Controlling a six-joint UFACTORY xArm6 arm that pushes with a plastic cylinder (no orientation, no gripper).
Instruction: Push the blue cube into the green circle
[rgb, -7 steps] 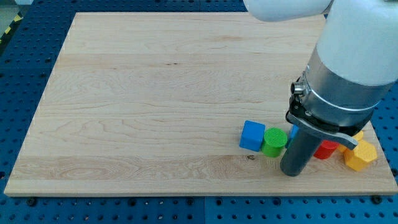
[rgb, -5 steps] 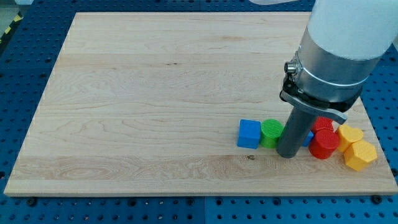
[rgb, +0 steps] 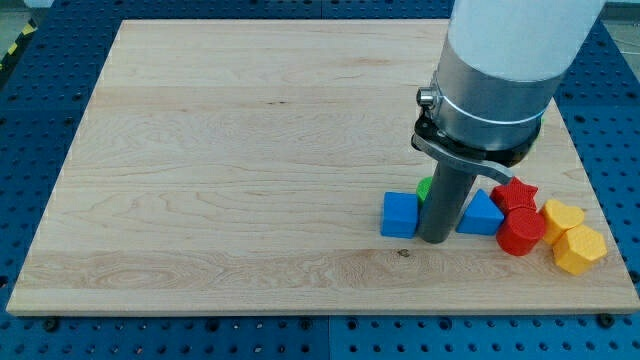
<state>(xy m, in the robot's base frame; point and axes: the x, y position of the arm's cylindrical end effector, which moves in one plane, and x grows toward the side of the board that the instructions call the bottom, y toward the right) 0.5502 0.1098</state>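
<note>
Standing on the wooden board (rgb: 230, 150) near the view's lower right, my tip (rgb: 432, 238) just to the right of the blue cube (rgb: 400, 214), close beside it or touching; contact not resolvable. Hiding most of the green circle (rgb: 425, 187), only a sliver showing at the rod's left edge, just above and right of the blue cube. Lying just to the rod's right, a blue triangular block (rgb: 481, 214). Sitting further right, a red star-shaped block (rgb: 515, 194) with a red round block (rgb: 521, 233) below it, the two touching. Crowding the board's right edge, a yellow heart-like block (rgb: 563, 214) and a yellow hexagonal block (rgb: 579, 249) beneath it, next to the red pair. Carrying no pincer at all, only the bare rod, so nothing to record as apart, together or clamped. Filling the view's upper right, the arm's white and grey housing (rgb: 500, 70).
</note>
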